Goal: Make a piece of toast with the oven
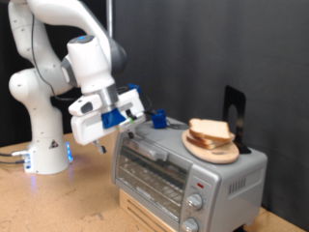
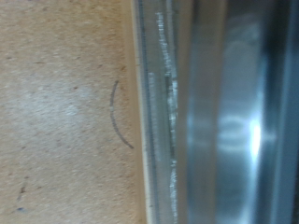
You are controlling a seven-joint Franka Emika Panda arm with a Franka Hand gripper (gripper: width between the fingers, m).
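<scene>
The silver-grey oven (image 1: 227, 174) stands at the exterior view's lower right, its glass door (image 1: 150, 174) facing the bottom left and two knobs (image 1: 196, 201) on its front. My gripper (image 1: 117, 141), with a blue part on its body, hangs just above the oven's top left corner. The exterior view does not show anything between the fingers. The wrist view shows no fingers, only a blurred metal edge of the oven (image 2: 173, 112) beside the wooden table (image 2: 65, 112). The bread slices are in view.
A round wooden board with stacked bread slices (image 1: 212, 137) sits on the oven's top at the right. A black upright object (image 1: 234, 111) stands behind it. The robot's white base (image 1: 43, 145) stands on the table at the left. The oven rests on a wooden block (image 1: 145, 215).
</scene>
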